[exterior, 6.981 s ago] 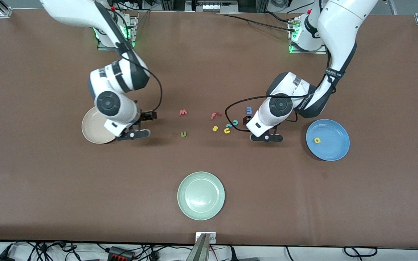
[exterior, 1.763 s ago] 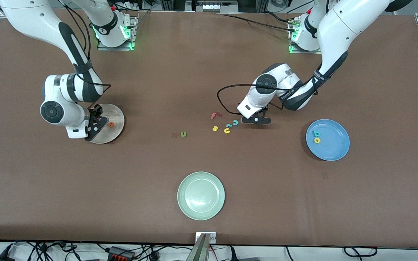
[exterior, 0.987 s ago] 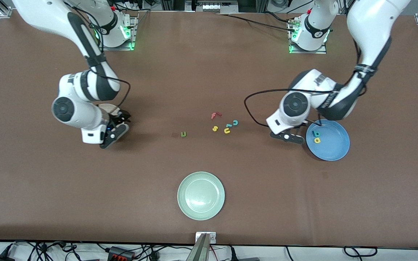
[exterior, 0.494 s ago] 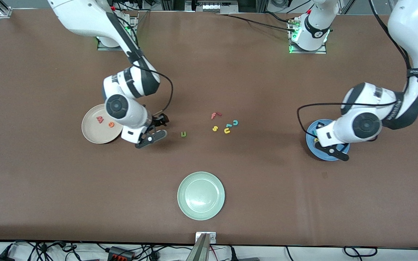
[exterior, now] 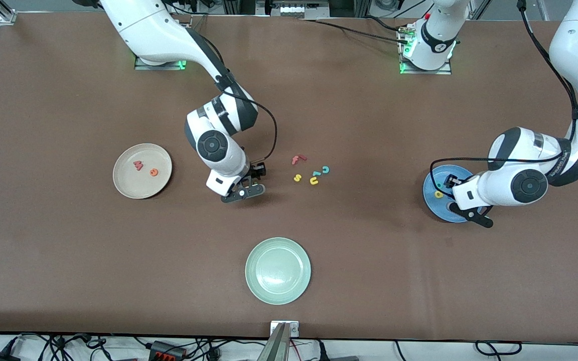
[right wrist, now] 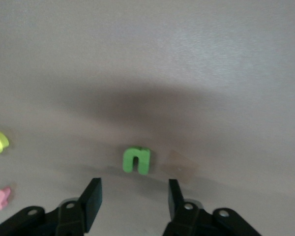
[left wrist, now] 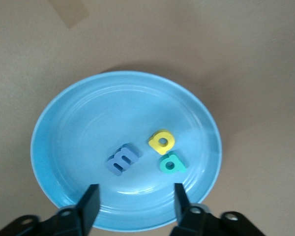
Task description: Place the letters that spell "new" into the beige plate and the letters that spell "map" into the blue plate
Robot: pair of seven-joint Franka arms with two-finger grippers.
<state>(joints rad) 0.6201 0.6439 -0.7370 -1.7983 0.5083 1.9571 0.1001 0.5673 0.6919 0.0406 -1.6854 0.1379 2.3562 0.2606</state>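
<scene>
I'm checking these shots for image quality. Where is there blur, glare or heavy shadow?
Right wrist view: soft focus, and a broad dark shadow on the table above the green n. Left wrist view: sharp, with a pale sheen across the blue plate. Front view: even light, faint glare on the green plate.

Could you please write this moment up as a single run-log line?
left pincer: open over blue plate, m, a, p inside | right pincer: open over green n | beige plate: w, e
</scene>
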